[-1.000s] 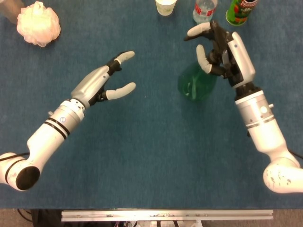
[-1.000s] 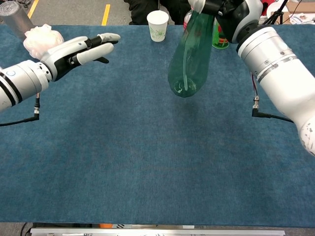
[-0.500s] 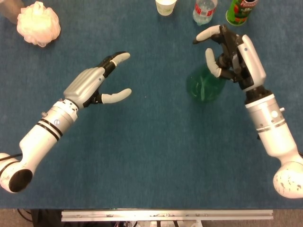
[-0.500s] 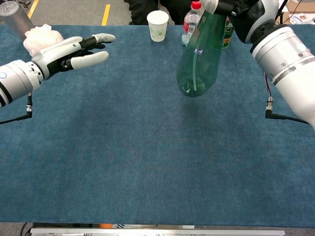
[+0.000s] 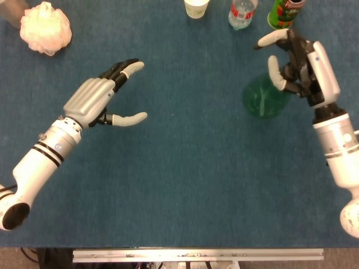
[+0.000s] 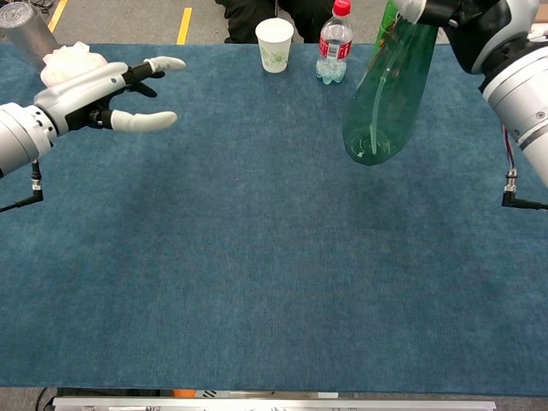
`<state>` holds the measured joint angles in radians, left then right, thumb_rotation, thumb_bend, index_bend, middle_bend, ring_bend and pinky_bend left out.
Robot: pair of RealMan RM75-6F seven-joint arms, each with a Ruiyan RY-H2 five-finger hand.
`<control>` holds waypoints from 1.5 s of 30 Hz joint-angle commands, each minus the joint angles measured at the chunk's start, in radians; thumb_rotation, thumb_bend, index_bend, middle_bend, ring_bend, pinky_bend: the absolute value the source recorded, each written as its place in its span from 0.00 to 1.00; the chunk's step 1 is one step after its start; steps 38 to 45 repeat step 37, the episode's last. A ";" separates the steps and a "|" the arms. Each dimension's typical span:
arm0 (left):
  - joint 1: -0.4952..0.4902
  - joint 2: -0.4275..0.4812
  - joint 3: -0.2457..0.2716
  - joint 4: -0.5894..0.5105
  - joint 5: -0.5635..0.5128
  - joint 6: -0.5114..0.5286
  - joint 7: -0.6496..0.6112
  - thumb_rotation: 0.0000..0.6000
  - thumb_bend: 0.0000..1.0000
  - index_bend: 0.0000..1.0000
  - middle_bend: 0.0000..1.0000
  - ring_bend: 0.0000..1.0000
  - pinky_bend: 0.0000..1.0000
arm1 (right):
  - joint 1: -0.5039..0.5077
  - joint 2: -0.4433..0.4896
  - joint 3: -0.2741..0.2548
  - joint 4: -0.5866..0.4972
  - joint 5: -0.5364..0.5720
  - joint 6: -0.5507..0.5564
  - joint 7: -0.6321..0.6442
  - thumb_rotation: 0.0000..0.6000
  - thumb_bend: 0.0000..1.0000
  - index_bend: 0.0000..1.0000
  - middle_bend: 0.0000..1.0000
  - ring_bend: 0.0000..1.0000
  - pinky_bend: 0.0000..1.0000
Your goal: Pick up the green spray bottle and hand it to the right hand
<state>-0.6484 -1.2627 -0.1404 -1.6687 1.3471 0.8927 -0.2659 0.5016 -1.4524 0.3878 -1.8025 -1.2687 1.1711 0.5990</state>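
Note:
The green spray bottle (image 5: 262,100) (image 6: 385,96) hangs tilted above the blue table, its round base pointing down and towards me. My right hand (image 5: 296,68) (image 6: 467,15) grips it at the neck, near the table's far right. The top of the bottle is hidden by that hand. My left hand (image 5: 104,96) (image 6: 101,90) hovers over the left part of the table, far from the bottle, fingers spread and holding nothing.
Along the far edge stand a white paper cup (image 6: 274,44), a clear water bottle with a red cap (image 6: 334,44) and a green can (image 5: 285,13). A pale bath sponge (image 5: 45,27) lies at the far left corner next to a grey cup (image 6: 26,31).
My right hand has carried the green bottle to the right, away from the table's middle. My left hand has drawn back to the left, still empty.

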 commanded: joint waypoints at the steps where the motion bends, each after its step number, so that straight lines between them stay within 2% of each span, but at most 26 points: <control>1: 0.014 0.002 0.015 0.026 0.014 0.039 0.072 0.44 0.15 0.00 0.00 0.00 0.14 | -0.012 0.018 -0.003 -0.001 -0.004 0.008 0.007 1.00 0.50 0.59 0.45 0.35 0.24; 3: 0.027 -0.003 0.019 0.038 0.015 0.071 0.109 0.51 0.15 0.00 0.00 0.00 0.14 | -0.019 0.031 -0.004 -0.002 -0.004 0.010 0.016 1.00 0.50 0.59 0.45 0.35 0.24; 8: 0.052 0.005 0.028 0.050 -0.005 0.113 0.186 0.91 0.15 0.00 0.00 0.00 0.14 | -0.035 0.057 -0.006 -0.009 -0.010 0.022 0.032 1.00 0.50 0.59 0.45 0.35 0.24; 10: 0.063 0.017 0.030 0.045 -0.027 0.128 0.236 1.00 0.15 0.00 0.00 0.00 0.14 | -0.042 0.066 -0.009 -0.011 -0.015 0.030 0.034 1.00 0.50 0.59 0.45 0.35 0.24; 15: 0.102 0.045 0.024 0.015 -0.094 0.197 0.363 1.00 0.15 0.00 0.00 0.00 0.14 | -0.070 0.085 -0.017 -0.015 -0.024 0.061 0.053 1.00 0.50 0.59 0.45 0.35 0.24; 24: 0.182 0.085 0.034 -0.048 -0.143 0.314 0.467 1.00 0.17 0.00 0.00 0.00 0.14 | -0.117 0.130 -0.031 -0.024 -0.045 0.108 0.080 1.00 0.50 0.59 0.45 0.35 0.24; 30: 0.226 0.067 0.028 -0.059 -0.120 0.388 0.437 1.00 0.17 0.00 0.00 0.00 0.14 | -0.132 0.145 -0.032 -0.036 -0.049 0.125 0.085 1.00 0.50 0.59 0.45 0.35 0.24; 45: 0.223 0.069 0.030 -0.062 -0.098 0.367 0.437 1.00 0.17 0.00 0.00 0.00 0.14 | -0.129 0.141 -0.038 -0.040 -0.049 0.118 0.086 1.00 0.50 0.59 0.45 0.35 0.24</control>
